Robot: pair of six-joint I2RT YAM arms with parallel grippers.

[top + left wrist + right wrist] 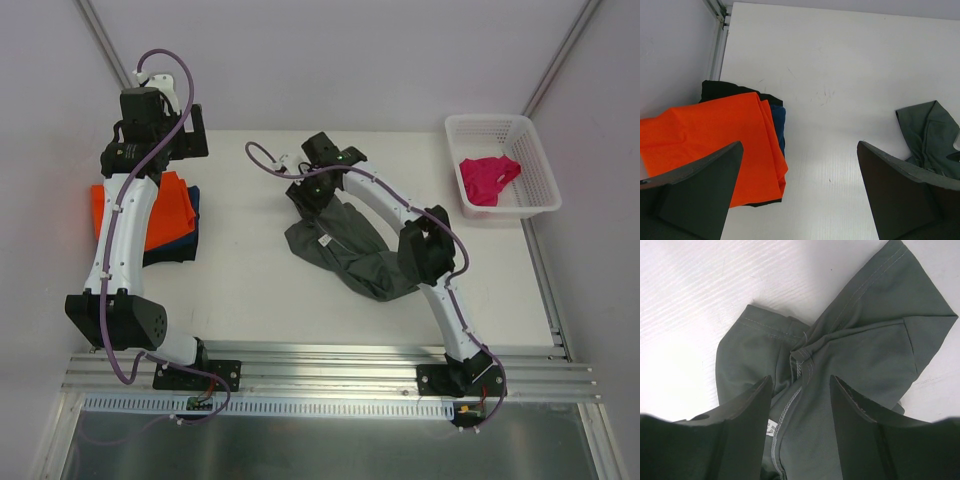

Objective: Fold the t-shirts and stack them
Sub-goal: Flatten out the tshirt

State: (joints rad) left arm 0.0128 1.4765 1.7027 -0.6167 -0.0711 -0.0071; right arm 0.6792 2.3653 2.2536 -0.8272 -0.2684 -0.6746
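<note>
Dark grey t-shirt [345,255] lies crumpled at the table's [240,270] centre. Right gripper [801,382] straddles its seam, jaws part-way apart; whether it grips cannot be told. Orange t-shirt [715,135] tops a navy t-shirt [779,120] at the left edge, with the left gripper [800,145] gaping wide above. Magenta t-shirt [487,178] sits in the white basket [541,165] at the far right corner.

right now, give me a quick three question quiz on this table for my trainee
1. True or false: the pink shirt lies in the basket.
2. Which colour tops the left stack? A grey, B orange, C pink.
3. Which shirt shows between the right fingers?

Key: 1 true; 2 B, the orange shirt; 3 the grey shirt.
</note>
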